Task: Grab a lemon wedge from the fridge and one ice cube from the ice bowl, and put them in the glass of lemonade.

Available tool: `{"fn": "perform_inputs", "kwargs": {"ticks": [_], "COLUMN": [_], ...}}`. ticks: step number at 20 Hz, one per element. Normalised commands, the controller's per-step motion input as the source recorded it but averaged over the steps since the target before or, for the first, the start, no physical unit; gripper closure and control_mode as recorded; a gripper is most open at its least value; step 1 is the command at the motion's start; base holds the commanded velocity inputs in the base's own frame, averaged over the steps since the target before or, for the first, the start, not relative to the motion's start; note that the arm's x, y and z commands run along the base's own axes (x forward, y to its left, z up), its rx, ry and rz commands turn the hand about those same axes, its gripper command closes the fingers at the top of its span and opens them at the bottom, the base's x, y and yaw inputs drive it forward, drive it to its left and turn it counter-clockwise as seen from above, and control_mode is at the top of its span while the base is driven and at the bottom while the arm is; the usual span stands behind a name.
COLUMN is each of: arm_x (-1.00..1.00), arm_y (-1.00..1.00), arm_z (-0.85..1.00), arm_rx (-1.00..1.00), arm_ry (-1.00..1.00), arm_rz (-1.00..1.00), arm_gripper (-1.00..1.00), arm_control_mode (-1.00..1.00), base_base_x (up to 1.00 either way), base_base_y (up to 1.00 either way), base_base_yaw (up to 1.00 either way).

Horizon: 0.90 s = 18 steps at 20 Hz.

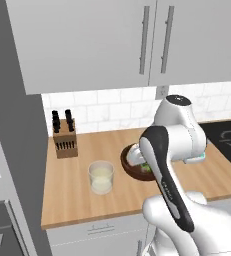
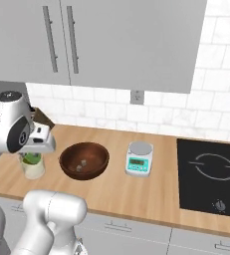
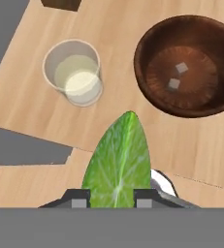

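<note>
You have the lemon wedge [image 3: 117, 162] pinched in the gripper [image 3: 112, 198], jaws clamped on its base, which the frame edge cuts off. It hangs above the wooden counter [image 3: 31, 97], near the glass of lemonade [image 3: 73, 72]. The ice bowl [image 3: 188, 65], two cubes inside, sits beside that glass; your arm hides part of the bowl in the left base view.

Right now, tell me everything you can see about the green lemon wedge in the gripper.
The green, pointed lemon wedge is a leaf-shaped slice with a glossy cut face, pale radial lines and a thin darker rind edge. The gripper is shut on its base, one dark fingertip on each side, with the tip pointing away from the hand. It hangs above the wooden counter, between the clear glass of pale lemonade and the dark brown wooden ice bowl, touching neither.
</note>
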Motion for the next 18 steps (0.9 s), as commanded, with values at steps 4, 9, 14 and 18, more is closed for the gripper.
{"fn": "perform_inputs", "kwargs": {"ticks": [4,9,14,18], "arm_x": [0.88,1.0,0.94,0.28], "arm_y": [0.89,0.41,0.41,0.17], "arm_z": [-0.56,-0.07,0.0,-0.27], "arm_rx": [0.0,-0.05,-0.06,0.0], "arm_ry": [0.14,0.31,0.29,-0.03], "arm_rz": [0.0,0.03,0.05,0.0], "arm_gripper": [1.0,1.0,1.0,1.0], "arm_control_mode": [-1.0,-1.0,-1.0,-1.0], "base_base_x": [0.0,0.0,0.0,0.0], "base_base_y": [0.0,0.0,0.0,0.0], "base_base_yaw": [0.0,0.0,0.0,0.0]}}
